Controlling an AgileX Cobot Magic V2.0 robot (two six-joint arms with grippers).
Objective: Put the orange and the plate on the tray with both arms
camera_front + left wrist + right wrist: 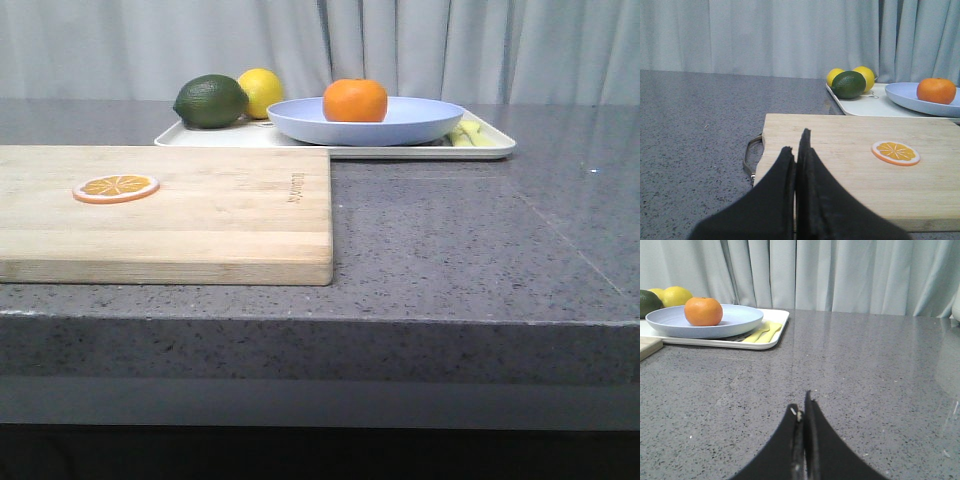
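Both tools, left tool [796, 150] and right tool [801, 412], sit closed and empty, clear of the load; orange [355, 100] rests on plate [370, 121], plate on tray [480, 150], so placement appears complete

Of our own body we see only the two hands, each from its wrist camera. Our left hand [796, 150] is matte black, its two fingers [785, 190] broad at the base and tapering to narrow tips, with a slightly rough, rubbery look on the inner faces. Our right hand [801, 410] is black too, the same curved taper, and a thin pale metallic glint runs along the seam between its fingers [815, 445]. No cables, screws or markings show.
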